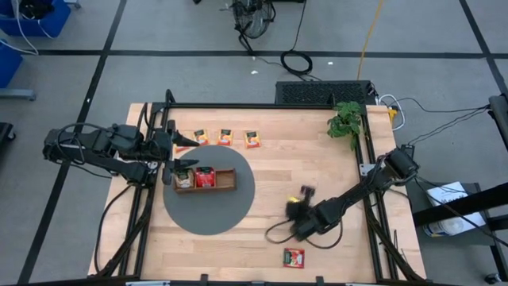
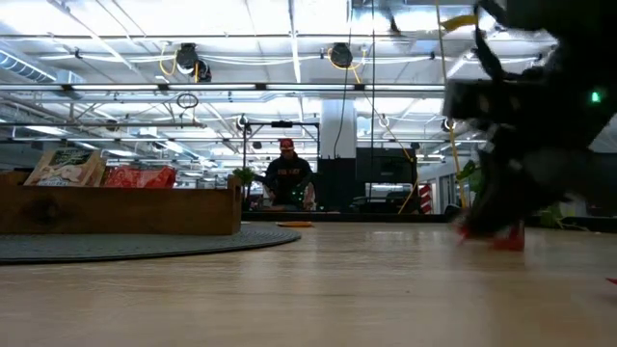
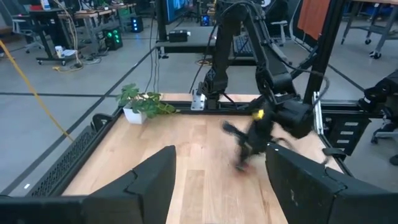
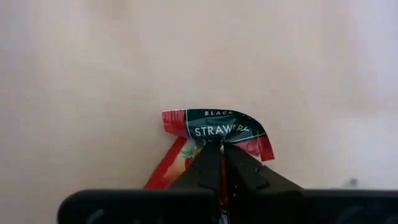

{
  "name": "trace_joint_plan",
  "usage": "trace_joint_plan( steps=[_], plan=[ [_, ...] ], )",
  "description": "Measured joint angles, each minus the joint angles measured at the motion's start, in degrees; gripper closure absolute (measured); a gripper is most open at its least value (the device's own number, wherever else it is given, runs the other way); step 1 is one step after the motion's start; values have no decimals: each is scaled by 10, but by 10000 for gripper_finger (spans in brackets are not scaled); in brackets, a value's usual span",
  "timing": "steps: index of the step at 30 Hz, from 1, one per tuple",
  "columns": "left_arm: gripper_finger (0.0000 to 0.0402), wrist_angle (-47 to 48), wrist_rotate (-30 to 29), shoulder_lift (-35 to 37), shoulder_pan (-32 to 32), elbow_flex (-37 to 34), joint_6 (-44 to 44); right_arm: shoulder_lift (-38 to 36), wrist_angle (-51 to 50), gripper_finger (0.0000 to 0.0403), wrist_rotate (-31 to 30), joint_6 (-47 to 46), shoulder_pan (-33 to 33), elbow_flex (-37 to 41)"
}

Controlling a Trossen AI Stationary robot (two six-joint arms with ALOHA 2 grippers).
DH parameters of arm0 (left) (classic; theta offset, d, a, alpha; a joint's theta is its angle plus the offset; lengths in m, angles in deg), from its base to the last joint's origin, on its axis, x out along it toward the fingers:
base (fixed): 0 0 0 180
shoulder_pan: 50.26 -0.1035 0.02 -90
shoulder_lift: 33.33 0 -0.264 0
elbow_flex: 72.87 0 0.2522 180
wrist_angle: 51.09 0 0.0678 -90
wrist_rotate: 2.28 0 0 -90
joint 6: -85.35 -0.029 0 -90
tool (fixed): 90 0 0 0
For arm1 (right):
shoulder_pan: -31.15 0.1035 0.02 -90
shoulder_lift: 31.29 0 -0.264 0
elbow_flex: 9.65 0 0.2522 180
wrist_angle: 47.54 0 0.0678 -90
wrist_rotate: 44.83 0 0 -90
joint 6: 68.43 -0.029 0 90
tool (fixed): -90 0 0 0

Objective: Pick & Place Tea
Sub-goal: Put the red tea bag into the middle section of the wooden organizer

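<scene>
The right gripper [image 4: 222, 152] is clamped on the crumpled edge of a red-and-green tea packet [image 4: 214, 132] just above the desk [image 4: 93, 74], so it may slip free.

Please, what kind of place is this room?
Probably a robotics lab or workshop: long ceiling lights over an open hall, workbenches with cables and equipment, and a seated person working behind the light wooden table.

Bright, even overhead strip lighting [image 2: 289, 39] with soft shadows; the right arm [image 1: 333, 208] smears with motion blur.
</scene>
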Motion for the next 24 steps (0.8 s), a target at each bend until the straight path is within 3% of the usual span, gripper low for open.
trace_joint_plan(
  steps=[1, 5, 10, 12, 16, 20, 24],
  plan=[
    [153, 0, 0, 0, 0, 0, 0, -8, -23, 402, -51, 17, 0, 3],
    [153, 2, 0, 0, 0, 0, 0, -32, 84, 403, -205, 103, -9, -6],
    [153, -20, 0, -2, 0, 0, 0, -18, 313, 403, -262, 338, -43, -3],
    [153, -35, 0, -3, 0, 0, 0, -14, 412, 403, -260, 423, -62, -5],
    [153, -54, 5, -4, 0, 0, 15, 17, 543, 403, -198, 540, -108, -4],
    [153, -66, 1, -12, 0, 0, -3, 31, 628, 403, -131, 579, -152, -5],
    [153, -61, 7, -49, 0, 0, 9, 44, 665, 403, -101, 620, -179, -5]
  ],
)
